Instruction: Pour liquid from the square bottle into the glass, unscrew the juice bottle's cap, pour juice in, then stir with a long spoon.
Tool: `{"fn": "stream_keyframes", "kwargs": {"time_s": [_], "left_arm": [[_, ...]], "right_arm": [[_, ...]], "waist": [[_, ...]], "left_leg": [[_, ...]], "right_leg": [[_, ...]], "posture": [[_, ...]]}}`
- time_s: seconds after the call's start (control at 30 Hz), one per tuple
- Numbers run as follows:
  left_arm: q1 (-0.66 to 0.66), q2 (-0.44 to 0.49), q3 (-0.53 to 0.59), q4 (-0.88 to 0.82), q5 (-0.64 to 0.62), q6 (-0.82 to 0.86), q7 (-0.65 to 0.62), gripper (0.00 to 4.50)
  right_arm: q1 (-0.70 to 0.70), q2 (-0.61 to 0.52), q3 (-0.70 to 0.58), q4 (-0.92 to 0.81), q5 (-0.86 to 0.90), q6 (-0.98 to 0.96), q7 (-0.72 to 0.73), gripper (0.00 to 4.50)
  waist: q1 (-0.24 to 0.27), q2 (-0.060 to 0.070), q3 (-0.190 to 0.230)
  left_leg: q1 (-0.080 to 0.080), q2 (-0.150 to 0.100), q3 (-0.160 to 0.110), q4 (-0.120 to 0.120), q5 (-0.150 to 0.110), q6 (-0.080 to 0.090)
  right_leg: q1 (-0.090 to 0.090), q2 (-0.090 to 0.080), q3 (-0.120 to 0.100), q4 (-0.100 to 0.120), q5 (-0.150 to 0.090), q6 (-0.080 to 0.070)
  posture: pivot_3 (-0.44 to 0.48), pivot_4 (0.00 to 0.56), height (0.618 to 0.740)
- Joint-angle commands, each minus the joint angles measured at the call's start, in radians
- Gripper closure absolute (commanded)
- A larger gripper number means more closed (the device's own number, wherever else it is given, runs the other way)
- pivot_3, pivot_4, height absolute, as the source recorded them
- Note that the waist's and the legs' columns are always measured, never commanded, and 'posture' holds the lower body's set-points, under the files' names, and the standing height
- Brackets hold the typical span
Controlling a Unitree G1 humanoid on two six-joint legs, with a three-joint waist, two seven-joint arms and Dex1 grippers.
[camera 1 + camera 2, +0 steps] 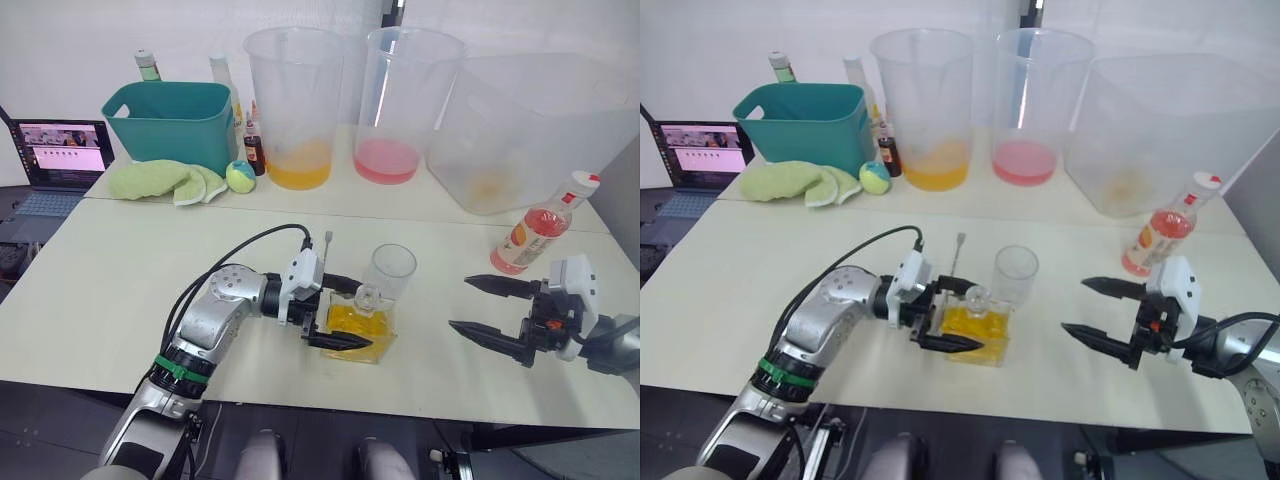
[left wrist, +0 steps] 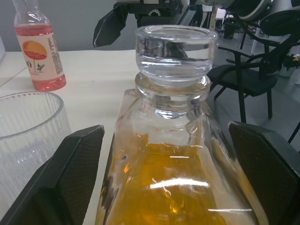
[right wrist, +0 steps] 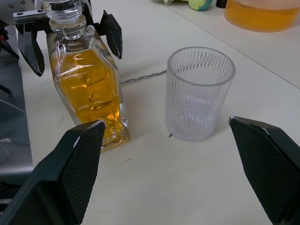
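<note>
The square bottle [image 1: 360, 325], with yellow liquid and a clear glass stopper [image 2: 171, 47], stands near the table's front edge. My left gripper [image 1: 355, 315] is open, one black finger on each side of the bottle and small gaps showing. Just behind and to the right stands the ribbed glass [image 1: 390, 275], empty. The long spoon [image 3: 143, 77] lies on the table behind the bottle, its end [image 1: 327, 243] sticking up. Further right is the juice bottle [image 1: 540, 228] with its white cap [image 1: 583, 181] on. My right gripper [image 1: 462, 303] hangs open, right of the glass, holding nothing.
Along the back stand two tall translucent buckets, one with orange liquid [image 1: 295, 105] and one with pink [image 1: 395, 105], and a big clear tub [image 1: 530, 130]. At back left are a teal basket [image 1: 170, 120], green cloths [image 1: 160, 180], a ball [image 1: 240, 177] and a laptop [image 1: 60, 160].
</note>
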Motion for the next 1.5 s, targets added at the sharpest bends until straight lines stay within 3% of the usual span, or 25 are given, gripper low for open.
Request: {"fn": "stream_keyframes", "kwargs": {"time_s": [0.03, 0.27, 0.47, 0.83, 1.13, 1.4, 1.5], "left_arm": [[-0.003, -0.012, -0.002, -0.041, -0.004, -0.01, 0.01, 0.03], [-0.011, -0.013, -0.011, -0.024, 0.011, -0.023, 0.006, 0.03], [0.001, -0.014, -0.023, -0.01, 0.035, -0.054, 0.003, 1.67], [0.001, -0.025, -0.02, 0.011, 0.04, -0.075, -0.001, 1.68], [-0.005, -0.031, -0.022, 0.036, 0.048, -0.092, -0.009, 1.68], [-0.001, -0.025, -0.022, 0.036, 0.05, -0.094, -0.016, 1.68], [0.0, -0.022, -0.022, 0.036, 0.05, -0.094, -0.017, 1.68]], "right_arm": [[-0.003, 0.003, -0.029, -0.025, 0.022, 0.001, -0.006, 0.0], [-0.002, 0.002, -0.029, -0.03, 0.026, 0.005, -0.012, 0.0], [-0.022, -0.001, -0.028, -0.074, 0.055, 0.036, -0.036, 0.0], [-0.13, 0.032, 0.104, -0.294, 0.253, 0.203, -0.185, 0.0], [-0.261, 0.166, 0.344, -0.31, 0.145, 0.194, -0.308, 0.0], [-0.281, 0.206, 0.362, -0.308, 0.116, 0.179, -0.321, 0.0], [-0.285, 0.206, 0.36, -0.309, 0.113, 0.177, -0.321, 0.83]], "waist": [[0.0, 0.0, 0.0], [0.0, 0.0, 0.0], [0.0, 0.0, 0.0], [0.0, 0.0, 0.0], [0.001, 0.001, 0.0], [0.0, 0.001, 0.0], [0.0, 0.001, 0.0]], "left_leg": [[0.0, 0.0, 0.0, 0.0, 0.0, 0.0], [0.0, 0.0, 0.0, 0.0, 0.0, 0.0], [0.0, 0.0, 0.0, 0.0, 0.0, 0.0], [0.0, 0.0, 0.0, 0.0, 0.0, 0.0], [0.0, 0.0, -0.001, 0.001, 0.0, 0.0], [0.0, -0.001, -0.002, 0.001, 0.0, 0.0], [0.0, -0.001, -0.002, 0.001, 0.0, 0.0]], "right_leg": [[0.0, 0.0, 0.0, 0.0, 0.0, 0.0], [0.0, 0.0, 0.0, 0.0, 0.0, 0.0], [0.0, 0.0, 0.0, 0.0, 0.0, 0.0], [0.0, 0.0, 0.0, 0.0, 0.0, 0.0], [0.001, 0.0, 0.0, 0.0, 0.0, 0.0], [0.0, 0.0, 0.0, 0.002, 0.0, 0.0], [0.0, 0.0, 0.0, 0.002, 0.0, 0.0]], "posture": [[0.0, 0.15, 0.73], [0.0, 0.15, 0.73], [0.0, 0.15, 0.73], [0.0, 0.15, 0.73], [0.0, 0.15, 0.73], [0.0, 0.15, 0.73], [0.0, 0.15, 0.73]]}}
